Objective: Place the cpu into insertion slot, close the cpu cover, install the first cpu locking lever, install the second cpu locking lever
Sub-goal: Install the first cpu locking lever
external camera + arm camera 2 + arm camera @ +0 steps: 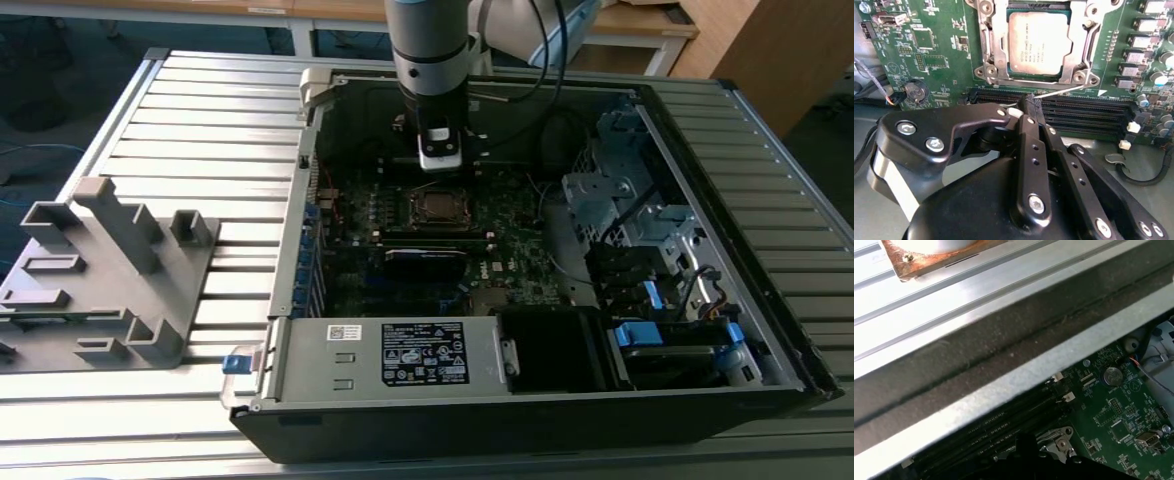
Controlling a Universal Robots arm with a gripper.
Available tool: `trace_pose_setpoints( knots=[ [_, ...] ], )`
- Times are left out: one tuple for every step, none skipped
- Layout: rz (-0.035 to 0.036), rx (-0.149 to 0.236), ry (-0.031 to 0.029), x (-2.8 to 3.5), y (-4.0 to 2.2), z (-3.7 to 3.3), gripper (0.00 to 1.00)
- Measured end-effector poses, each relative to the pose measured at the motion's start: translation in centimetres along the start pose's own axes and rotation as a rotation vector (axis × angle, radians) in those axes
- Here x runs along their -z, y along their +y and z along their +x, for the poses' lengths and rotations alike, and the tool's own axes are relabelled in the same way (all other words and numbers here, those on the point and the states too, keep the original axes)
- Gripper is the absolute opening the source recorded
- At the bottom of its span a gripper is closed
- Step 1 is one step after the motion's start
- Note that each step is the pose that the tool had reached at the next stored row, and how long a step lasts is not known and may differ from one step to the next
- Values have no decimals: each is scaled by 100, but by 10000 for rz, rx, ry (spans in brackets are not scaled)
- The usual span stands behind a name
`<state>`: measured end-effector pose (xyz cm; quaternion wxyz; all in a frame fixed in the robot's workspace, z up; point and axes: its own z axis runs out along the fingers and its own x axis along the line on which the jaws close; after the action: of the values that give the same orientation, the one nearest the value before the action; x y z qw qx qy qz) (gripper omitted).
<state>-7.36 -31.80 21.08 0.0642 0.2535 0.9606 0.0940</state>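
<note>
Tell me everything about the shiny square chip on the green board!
The cpu is a small flat square with a dull silvery metal top bearing faint print. It lies flat on the green motherboard, showing through the window of the silvery cpu cover, whose frame rests around its edges. The gripper sits just beside the cover, not touching the chip.

Dull silver cpu point(1040, 42), silvery cpu cover point(991, 45), green motherboard point(934, 55), black end effector point(1031, 105), grey ribbed tabletop point(200, 110), black case point(534, 430)
</note>
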Motion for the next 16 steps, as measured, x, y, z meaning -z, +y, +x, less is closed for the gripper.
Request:
trace_pose_setpoints(
  knots=[
    [2,-22,-5,-1,0,0,11],
    [2,-51,-12,-5,0,0,11],
    [5,-78,-18,-8,-1,1,11],
    [6,-88,-22,-10,-2,1,11],
    [3,-89,-32,-12,-3,2,11],
    [-12,-85,-58,-14,-3,2,11],
    [-19,-83,-66,-16,-3,2,11],
    [-20,-83,-67,-16,-3,2,11],
    [-21,-82,-69,-16,-3,2,11],
    [-23,-82,-70,-16,-3,2,11],
    [-31,-80,-86,-16,-3,2,11],
    [-32,-80,-87,-16,-3,2,11],
    [-47,-75,-111,-16,-3,2,11],
    [-61,-71,-136,-16,-3,2,11],
    [-61,-71,-137,-16,-3,2,11],
    [-62,-71,-137,-16,-3,2,11]
  ],
)
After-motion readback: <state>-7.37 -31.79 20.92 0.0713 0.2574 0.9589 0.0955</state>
